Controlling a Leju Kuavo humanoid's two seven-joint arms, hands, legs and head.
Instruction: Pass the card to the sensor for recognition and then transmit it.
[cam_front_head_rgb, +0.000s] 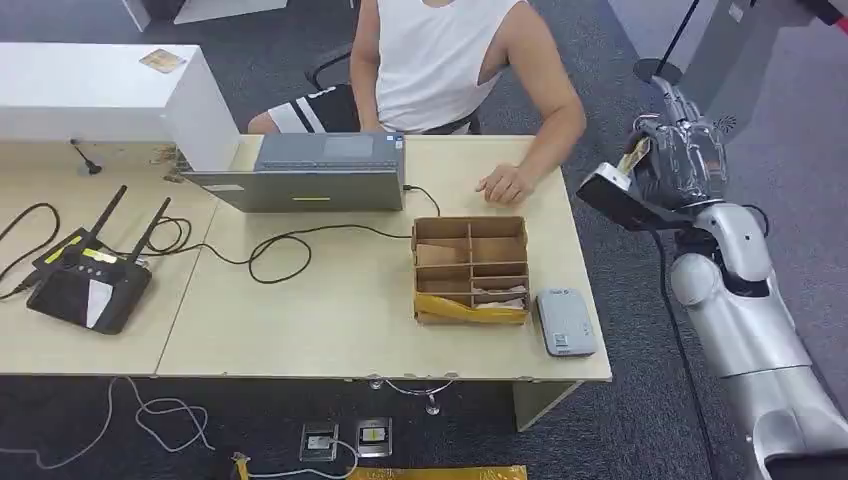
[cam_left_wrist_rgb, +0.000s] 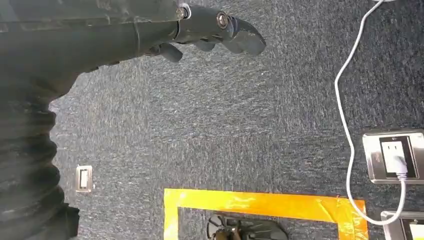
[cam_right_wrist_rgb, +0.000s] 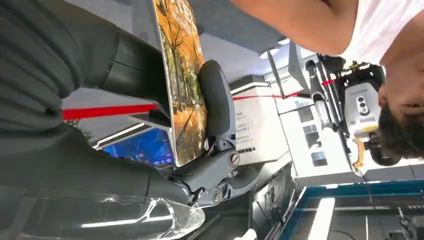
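Note:
My right hand (cam_front_head_rgb: 678, 158) is raised off the table's right end, beyond the edge, and pinches a card (cam_front_head_rgb: 632, 156). In the right wrist view the card (cam_right_wrist_rgb: 182, 85) shows an orange autumn-tree picture, held upright between the thumb and the dark fingers (cam_right_wrist_rgb: 216, 102). The grey card sensor (cam_front_head_rgb: 566, 321) lies flat on the table's front right corner, below and to the left of that hand. My left hand (cam_left_wrist_rgb: 210, 30) hangs over the dark carpet with its fingers open and nothing in them.
A person in a white top sits behind the table, one hand (cam_front_head_rgb: 505, 185) resting on it near the cardboard divider box (cam_front_head_rgb: 471, 270). A laptop (cam_front_head_rgb: 300, 172), a black router (cam_front_head_rgb: 88, 282) and cables lie to the left. Floor sockets (cam_left_wrist_rgb: 392, 156) and yellow tape (cam_left_wrist_rgb: 260, 202) mark the carpet.

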